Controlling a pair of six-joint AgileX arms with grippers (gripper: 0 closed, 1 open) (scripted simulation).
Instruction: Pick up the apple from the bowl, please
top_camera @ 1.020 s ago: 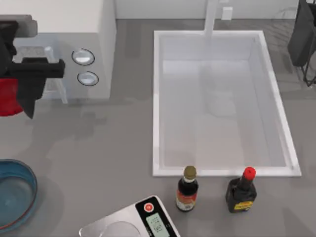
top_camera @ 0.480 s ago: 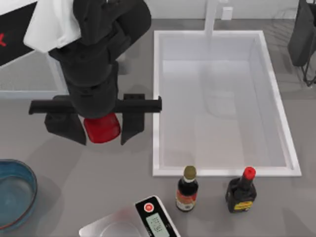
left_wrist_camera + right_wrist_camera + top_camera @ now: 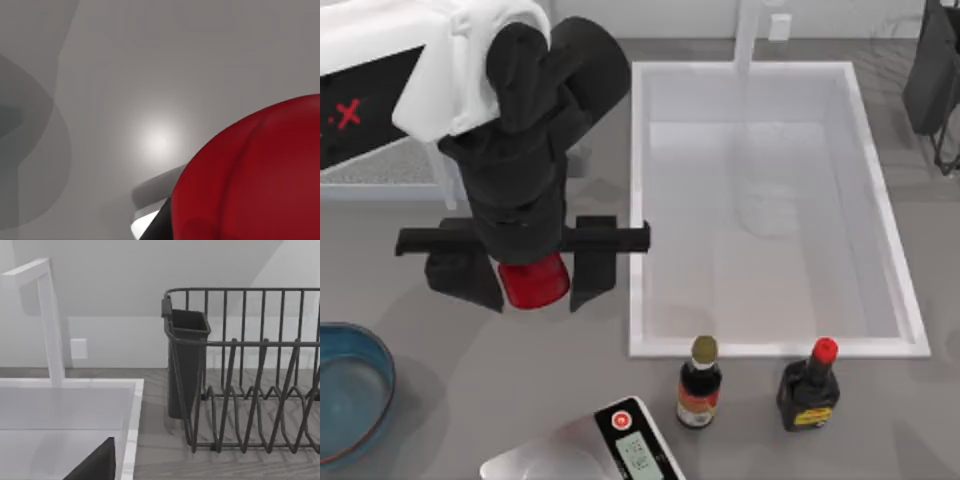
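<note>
My left gripper (image 3: 530,284) hangs above the grey counter just left of the sink and is shut on the apple (image 3: 534,282), a glossy red round fruit held between its black fingers (image 3: 592,272). The left wrist view has the apple (image 3: 255,175) close up over bare counter. The bowl (image 3: 380,362), shallow blue glass, sits at the table's front left edge, apart from the gripper and with nothing in it. A dark finger (image 3: 95,466) of my right gripper edges into the right wrist view, which looks toward the sink's back right corner.
A white sink (image 3: 636,200) with a faucet (image 3: 748,40) fills the middle right. Two dark sauce bottles (image 3: 699,383) (image 3: 809,385) stand in front of it. A scale (image 3: 620,450) lies at the front edge. A black dish rack (image 3: 240,370) stands at the back right.
The left arm has swung from the far left to beside the sink with the apple in its grip, then eased slightly toward the front. The bowl stays put.
</note>
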